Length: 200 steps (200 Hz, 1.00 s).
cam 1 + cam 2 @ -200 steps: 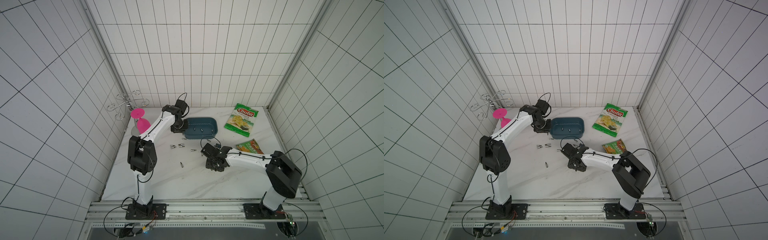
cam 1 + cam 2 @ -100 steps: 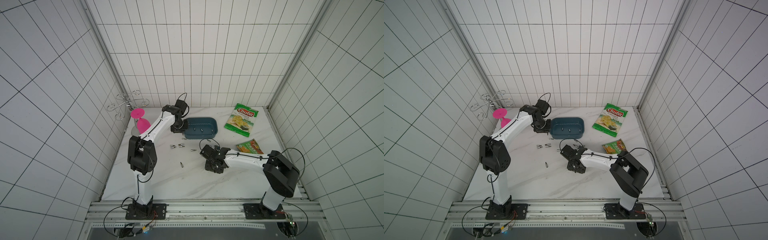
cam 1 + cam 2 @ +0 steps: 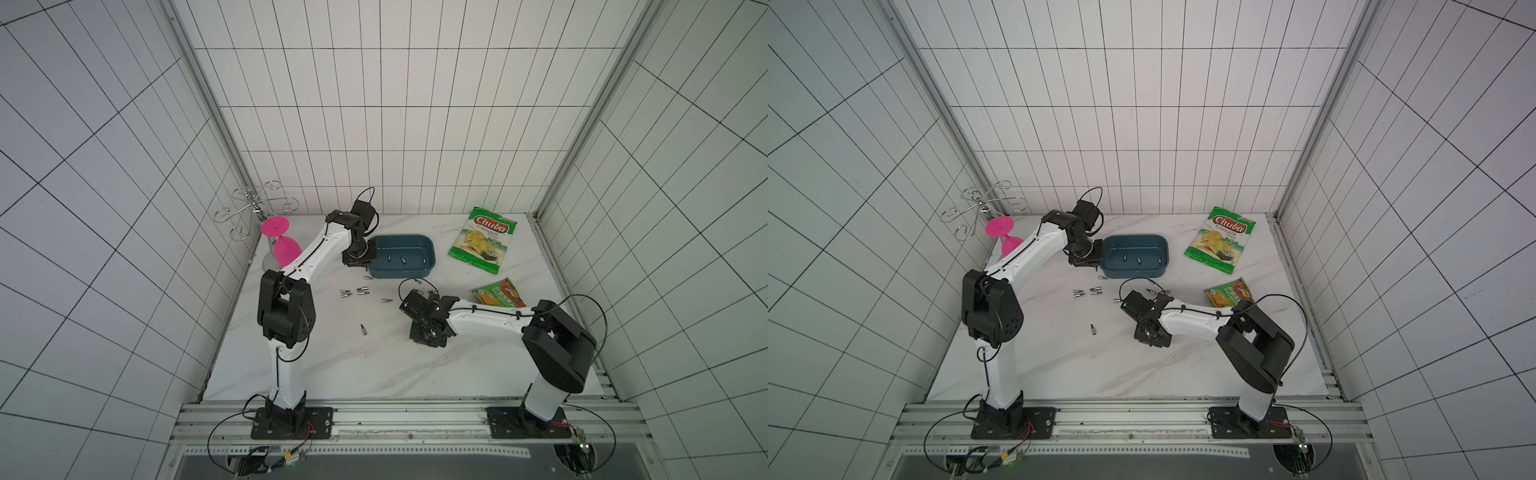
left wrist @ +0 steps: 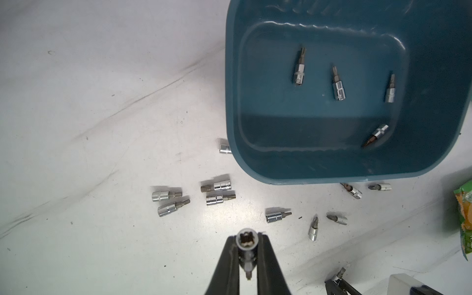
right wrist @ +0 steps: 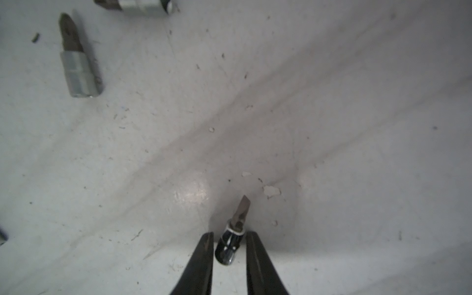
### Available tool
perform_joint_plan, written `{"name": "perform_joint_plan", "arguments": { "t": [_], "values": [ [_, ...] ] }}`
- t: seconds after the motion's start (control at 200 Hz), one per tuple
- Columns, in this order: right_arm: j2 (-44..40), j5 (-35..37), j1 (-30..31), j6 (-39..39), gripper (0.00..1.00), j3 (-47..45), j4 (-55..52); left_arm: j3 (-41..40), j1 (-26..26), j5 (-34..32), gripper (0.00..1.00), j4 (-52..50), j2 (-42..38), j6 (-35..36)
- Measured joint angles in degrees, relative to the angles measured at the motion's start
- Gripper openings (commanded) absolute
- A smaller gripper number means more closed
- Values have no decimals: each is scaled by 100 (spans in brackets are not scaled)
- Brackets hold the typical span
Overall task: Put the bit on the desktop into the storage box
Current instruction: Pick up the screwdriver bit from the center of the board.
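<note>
Teal storage box point(image 3: 401, 273), grey-veined white desktop point(image 3: 374, 365)

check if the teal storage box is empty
Not empty: four small silver metal bits lie loose inside the shallow dark teal plastic storage box.

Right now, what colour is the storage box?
The storage box is plain dark teal-blue, clearest in the left wrist view.

I see the storage box point(image 3: 399, 272) sitting toward the back of the desktop point(image 3: 332, 365), four bits point(image 4: 298, 67) inside it (well apart from each other); loose bits point(image 3: 363, 289) lie in front, two snack bags point(image 3: 482, 243) to its right.
</note>
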Motion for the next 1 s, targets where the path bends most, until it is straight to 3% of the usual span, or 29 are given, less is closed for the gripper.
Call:
{"name": "perform_joint_plan", "arguments": {
  "t": [0.375,0.735,1.0],
  "values": [
    [-9,-129,-44,-7,0,-61,269,522,-160,142,0,20,461,-24],
    [-28,-118,-44,-192,0,-50,251,1119,-195,332,0,160,1049,-55],
    [-514,72,-44,-492,0,79,-549,1711,-195,498,0,341,1742,-131]
  ]
}}
